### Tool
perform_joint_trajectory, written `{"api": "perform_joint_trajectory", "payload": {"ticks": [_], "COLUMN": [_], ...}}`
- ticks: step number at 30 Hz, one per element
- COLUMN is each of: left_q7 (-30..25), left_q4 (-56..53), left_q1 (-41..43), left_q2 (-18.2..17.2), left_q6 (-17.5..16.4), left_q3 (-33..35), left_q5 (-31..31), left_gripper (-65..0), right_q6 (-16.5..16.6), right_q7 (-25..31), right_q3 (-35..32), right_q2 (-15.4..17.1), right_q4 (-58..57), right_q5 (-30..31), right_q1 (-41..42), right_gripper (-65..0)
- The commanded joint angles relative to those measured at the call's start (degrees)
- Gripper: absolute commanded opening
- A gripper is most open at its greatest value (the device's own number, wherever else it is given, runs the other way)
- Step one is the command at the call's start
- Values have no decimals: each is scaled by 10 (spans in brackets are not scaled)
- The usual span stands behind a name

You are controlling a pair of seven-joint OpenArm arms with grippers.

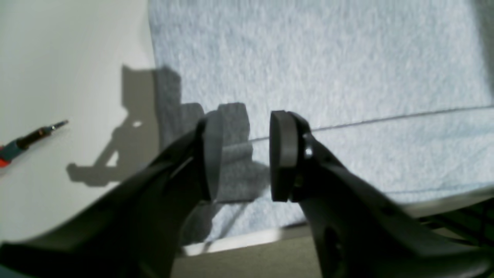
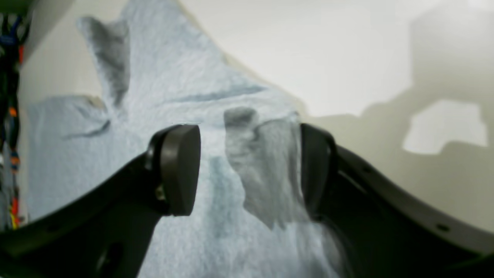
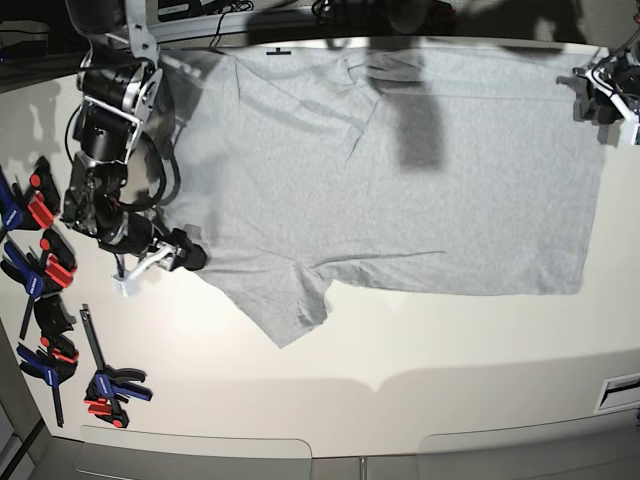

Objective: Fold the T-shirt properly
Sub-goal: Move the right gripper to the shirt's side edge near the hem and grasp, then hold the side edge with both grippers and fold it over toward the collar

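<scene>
Your desk (image 3: 420,350) carries the T-shirt (image 3: 400,170) spread flat and plain side up, and everything else is best placed against that shirt. Its long axis runs across the base view: the neck and sleeves lie at that view's left end, the straight hem at its right end. One sleeve (image 3: 285,305) juts out from the shirt toward the near desk edge, slightly rumpled.

Your right claw (image 3: 160,258) sits just off the shirt's shoulder end, beside that sleeve. In its wrist view the right claw (image 2: 251,170) stands wide apart with grey cloth below the gap and nothing pinched, so the sleeve lies straight ahead of it.

Your left claw (image 3: 600,95) hovers at the opposite end, by the hem corner on the far side of the shirt. Seen from its own wrist, the left claw (image 1: 245,154) is parted a little, empty, with a stitched hem line (image 1: 386,120) crossing the fabric beyond it.

So the sleeve end belongs to your right arm and the hem end to your left. Beyond the shirt's sleeve end, clamps (image 3: 45,270) lie clear of the cloth, and a screwdriver (image 1: 27,141) rests off the hem corner.
</scene>
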Motion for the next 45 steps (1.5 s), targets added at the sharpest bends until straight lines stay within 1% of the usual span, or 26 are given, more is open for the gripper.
{"api": "perform_joint_trajectory", "payload": {"ticks": [1,2,3,4,5,7,8,11,14,15,16,17,19,20,22,24,27,29,31,36,42,45], "left_q7": [-12,-13,-13,-13,-13,-14,-15,-17,-17,-17,-17,-17,-18,-21,-42,-66,-89,-100,-106,-108,-109,-118], "left_q4": [7,7,7,7,7,5,3,-38,-137,-182,-233,-289,-407,-467,-583,-689,-818,-878,-908,-916,-915,-915], "left_q1": [0,0,0,-1,-5,-21,-36,-116,-228,-268,-308,-353,-445,-490,-575,-650,-728,-753,-757,-752,-752,-753], "left_q2": [-11,-11,-11,-11,-11,-11,-11,-12,-15,-20,-27,-35,-52,-60,-72,-76,-76,-76,-76,-65,-18,4], "left_q6": [2,2,3,3,5,14,16,17,15,10,1,-5,-5,-6,-12,-12,-11,-11,-11,-11,-12,-13], "left_q3": [-5,-5,-5,-5,-5,-5,-5,-5,-2,1,7,18,47,65,104,139,172,186,189,189,189,189], "left_q5": [-5,-5,-5,-5,-5,-5,-5,-5,-10,-25,-39,-48,-53,-52,-50,-43,-16,-5,-5,-5,-5,-5], "left_gripper": [-458,-458,-458,-458,-458,-458,-458,-458,-458,-457,-442,-416,-348,-326,-319,-319,-319,-319,-320,-326,-328,-328], "right_q6": [-6,-8,-11,-14,-16,-16,-18,-18,-18,-18,-18,-18,-18,-18,-18,-18,-18,-18,-18,-18,-18,-18], "right_q7": [-17,-12,-10,-8,-3,9,9,18,29,30,30,30,30,30,29,29,27,26,26,26,27,27], "right_q3": [-13,-23,-30,-35,-36,-36,-35,-35,-35,-35,-35,-35,-35,-35,-35,-35,-35,-35,-35,-35,-35,-35], "right_q2": [0,0,2,2,2,2,2,2,2,2,2,2,2,2,2,2,2,2,2,2,2,1], "right_q4": [1,1,1,1,1,1,1,1,1,1,1,1,1,1,1,1,1,1,1,1,1,1], "right_q5": [-18,-18,-19,-23,-31,-43,-46,-46,-46,-46,-46,-46,-46,-46,-46,-46,-46,-46,-45,-44,-44,-44], "right_q1": [5,5,5,5,5,5,5,5,5,5,5,5,5,5,5,5,5,5,5,5,5,5], "right_gripper": [-276,-286,-315,-364,-434,-615,-650,-650,-650,-650,-650,-650,-650,-650,-650,-650,-650,-650,-650,-650,-650,-650]}}
